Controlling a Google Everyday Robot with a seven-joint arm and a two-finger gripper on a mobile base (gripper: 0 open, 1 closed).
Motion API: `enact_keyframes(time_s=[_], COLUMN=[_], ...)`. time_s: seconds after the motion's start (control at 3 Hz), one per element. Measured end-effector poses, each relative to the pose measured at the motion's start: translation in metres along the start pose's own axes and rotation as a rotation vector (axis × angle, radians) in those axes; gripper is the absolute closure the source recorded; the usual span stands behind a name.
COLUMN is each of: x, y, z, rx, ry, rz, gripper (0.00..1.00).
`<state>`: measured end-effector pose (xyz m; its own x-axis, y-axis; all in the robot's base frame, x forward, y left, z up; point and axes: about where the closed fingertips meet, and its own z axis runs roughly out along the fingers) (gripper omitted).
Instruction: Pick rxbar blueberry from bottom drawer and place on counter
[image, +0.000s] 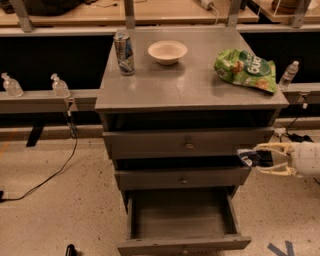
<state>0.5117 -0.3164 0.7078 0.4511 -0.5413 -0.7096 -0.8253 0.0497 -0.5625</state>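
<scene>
My gripper (256, 159) reaches in from the right edge, level with the middle drawer front and just off the cabinet's right side. Its cream fingers are shut on the rxbar blueberry (247, 157), a small dark shiny bar that sticks out to the left. The bottom drawer (182, 244) is pulled out below and to the left of the gripper, and its grey box shows nothing inside. The counter (190, 82), a broad grey slab, lies above the gripper.
On the counter stand a drink can (124, 53), a cream bowl (167, 51) and a crinkled green chip bag (246, 68). Small clear bottles (60, 86) sit on the rail to the left and one (288, 75) to the right. A cable runs over the floor at left.
</scene>
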Motion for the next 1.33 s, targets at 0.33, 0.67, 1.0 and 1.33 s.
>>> enact_keyframes(time_s=[0.33, 0.67, 1.0, 1.33], x=[-0.030, -0.069, -0.099, -0.096], y=[-0.023, -0.046, -0.061, -0.072], z=[-0.009, -0.005, -0.006, -0.004], rx=[-0.039, -0.080, -0.015, 0.027], ry=[-0.042, -0.074, -0.089, -0.067], rz=[-0.049, -0.155, -0.231, -0.238], gripper=[1.00, 1.00, 1.00, 1.00])
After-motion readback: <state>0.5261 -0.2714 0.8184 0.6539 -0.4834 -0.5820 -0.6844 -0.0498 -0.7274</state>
